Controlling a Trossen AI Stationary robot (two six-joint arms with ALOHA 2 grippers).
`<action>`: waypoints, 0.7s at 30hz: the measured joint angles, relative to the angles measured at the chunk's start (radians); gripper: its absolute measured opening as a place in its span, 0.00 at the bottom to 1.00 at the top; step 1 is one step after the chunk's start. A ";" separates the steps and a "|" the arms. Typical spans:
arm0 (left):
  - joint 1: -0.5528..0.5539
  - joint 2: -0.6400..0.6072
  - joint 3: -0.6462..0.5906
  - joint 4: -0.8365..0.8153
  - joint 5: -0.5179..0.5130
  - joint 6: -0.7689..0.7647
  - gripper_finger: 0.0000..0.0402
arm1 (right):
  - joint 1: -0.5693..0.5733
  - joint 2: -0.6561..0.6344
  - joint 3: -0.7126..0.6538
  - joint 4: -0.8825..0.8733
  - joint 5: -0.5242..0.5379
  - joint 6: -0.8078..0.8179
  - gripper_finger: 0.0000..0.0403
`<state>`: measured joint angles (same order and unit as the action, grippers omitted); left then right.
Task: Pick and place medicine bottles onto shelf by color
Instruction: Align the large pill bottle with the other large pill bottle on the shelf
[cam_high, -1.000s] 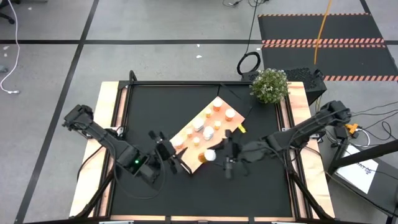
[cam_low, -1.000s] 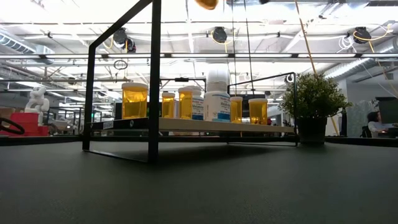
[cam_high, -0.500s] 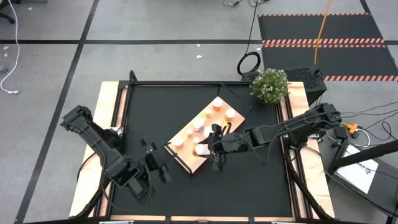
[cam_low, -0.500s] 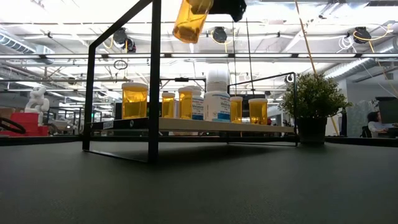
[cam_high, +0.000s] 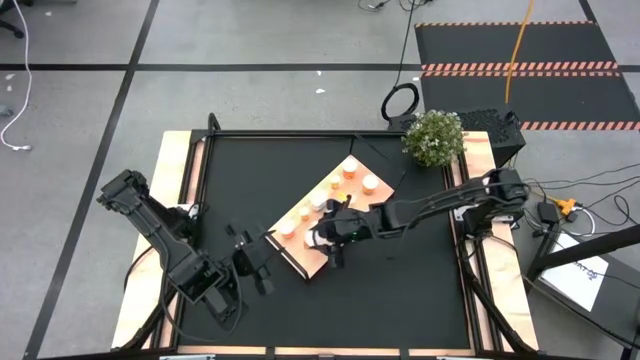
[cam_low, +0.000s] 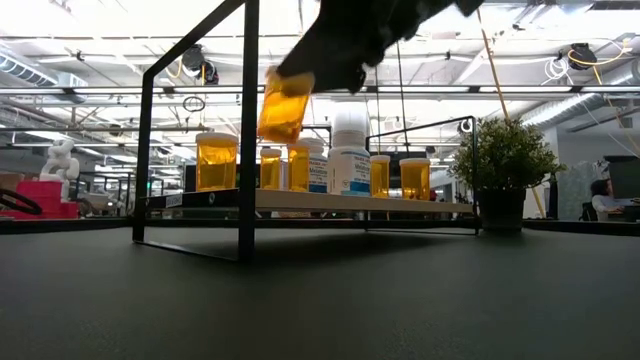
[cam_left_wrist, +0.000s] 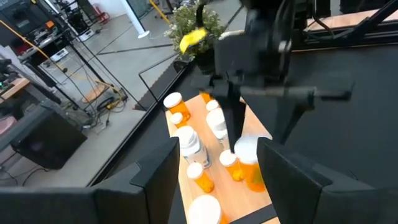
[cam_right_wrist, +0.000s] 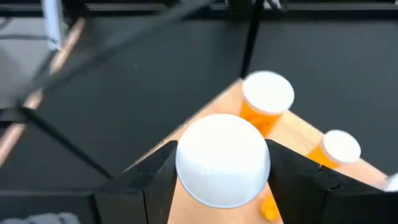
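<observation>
Over the near end of the flat light-wood shelf board (cam_high: 330, 218), which lies slantwise in the middle of the black tabletop mat (cam_high: 400, 290), the right gripper (cam_high: 327, 237) hangs with an amber medicine bottle with a white cap (cam_low: 283, 105) clamped between its two dark fingers; in the right wrist view the wide white cap (cam_right_wrist: 223, 159) fills the gap between those fingers (cam_right_wrist: 152, 171), so the jaws stand partly apart only because the bottle holds them so. Seen from table height, the bottle is tilted and clear of the board, just above the row of standing bottles, which I judge to be the last of the carry before it is set down. The bottles already on the board, amber ones (cam_low: 216, 162) and a tall white one (cam_low: 349, 156), stand upright with caps up, and the spot under the gripper sits beside other orange bottles (cam_right_wrist: 267, 102), which fits sorting by colour. The left gripper (cam_high: 252, 268) waits low over the mat just off the board's near corner, its fingers (cam_left_wrist: 152, 180) apart and holding nothing, presumably kept aside so the right arm has room. A small green potted plant (cam_high: 433, 136) stands at the table's far right corner, well apart from the work.
</observation>
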<state>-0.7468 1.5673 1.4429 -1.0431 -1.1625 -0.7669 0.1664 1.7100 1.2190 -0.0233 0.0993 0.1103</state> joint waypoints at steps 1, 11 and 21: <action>-0.001 0.000 0.000 0.000 0.000 0.000 0.54 | -0.003 0.017 0.000 0.009 0.000 0.000 0.53; 0.000 0.000 0.000 0.000 0.000 0.013 0.54 | -0.006 0.077 0.000 0.052 -0.002 -0.011 0.53; 0.001 0.000 0.000 0.001 0.001 0.013 0.54 | -0.005 0.127 0.000 0.112 -0.042 -0.048 0.54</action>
<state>-0.7456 1.5677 1.4429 -1.0424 -1.1618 -0.7544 0.1612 1.8370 1.2190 0.0883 0.0578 0.0624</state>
